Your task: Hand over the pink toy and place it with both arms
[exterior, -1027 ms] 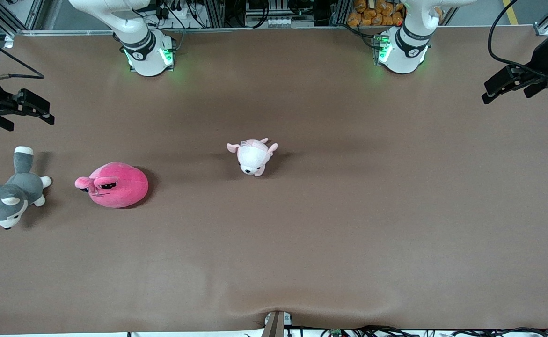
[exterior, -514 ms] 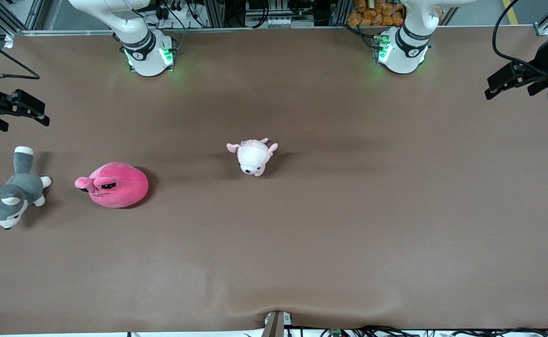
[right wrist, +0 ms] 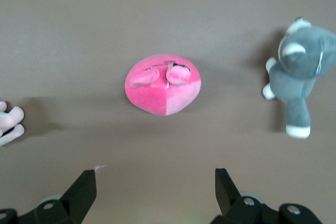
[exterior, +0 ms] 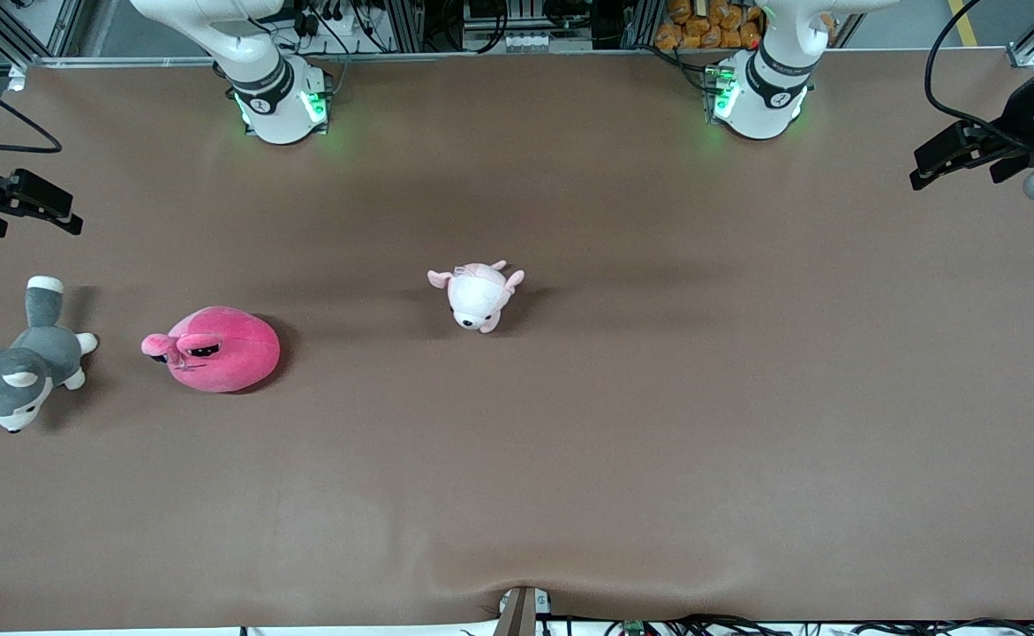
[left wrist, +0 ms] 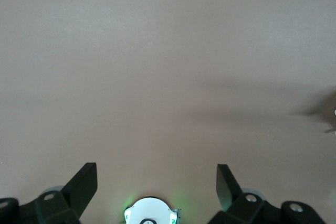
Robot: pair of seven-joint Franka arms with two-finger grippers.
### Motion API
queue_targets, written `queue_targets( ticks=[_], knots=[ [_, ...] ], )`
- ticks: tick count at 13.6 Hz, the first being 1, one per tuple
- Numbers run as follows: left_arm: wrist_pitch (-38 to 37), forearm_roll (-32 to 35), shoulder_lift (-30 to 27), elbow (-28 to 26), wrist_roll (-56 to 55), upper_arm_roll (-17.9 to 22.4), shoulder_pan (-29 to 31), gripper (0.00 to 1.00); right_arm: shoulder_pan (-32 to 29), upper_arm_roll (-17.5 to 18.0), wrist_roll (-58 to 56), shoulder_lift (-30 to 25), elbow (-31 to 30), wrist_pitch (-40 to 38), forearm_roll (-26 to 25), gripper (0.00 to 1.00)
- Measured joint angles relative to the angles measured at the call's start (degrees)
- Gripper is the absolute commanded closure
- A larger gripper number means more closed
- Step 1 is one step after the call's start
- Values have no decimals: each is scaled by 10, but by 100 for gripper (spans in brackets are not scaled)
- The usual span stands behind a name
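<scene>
The pink toy (exterior: 216, 349) is a hot-pink round plush lying on the brown table toward the right arm's end. In the right wrist view the pink toy (right wrist: 163, 83) lies on the cloth well ahead of the fingertips, untouched. My right gripper (exterior: 35, 208) hangs open and empty over the right arm's end of the table; its fingers (right wrist: 84, 187) are spread wide around the right gripper (right wrist: 156, 182). My left gripper (exterior: 954, 172) hangs open and empty over the left arm's end. The left gripper (left wrist: 156, 174) shows bare cloth and an arm's white base between its fingers.
A grey-and-white husky plush (exterior: 18, 362) lies beside the pink toy at the right arm's end, also seen as the husky (right wrist: 299, 72). A small pale-pink-and-white plush (exterior: 479, 294) sits mid-table. The arms' white bases (exterior: 278, 102) stand along the table's back edge.
My right gripper has drifted outward toward the right arm's end of the table. The left gripper has barely shifted. The toys have not moved.
</scene>
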Motion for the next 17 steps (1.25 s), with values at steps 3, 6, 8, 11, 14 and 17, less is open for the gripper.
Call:
queue_targets(
  ticks=[3,6,8,11,14,17],
  knots=[
    [5,14,1,1,0,-2,-1,0,0,1,22,0,0,-3,0,0],
    [6,32,9,12,1,-2,-1,0,0,1,12,0,0,-5,0,0],
    [5,33,10,14,11,-2,1,0,0,1,7,0,5,-11,0,0],
    [5,33,10,14,26,0,2,0,-1,1,6,0,12,-19,0,0],
    [5,33,10,15,27,1,1,0,-20,14,5,0,14,-20,0,0],
    [5,33,18,27,27,1,2,0,-30,26,4,2,14,-20,0,0]
  ],
)
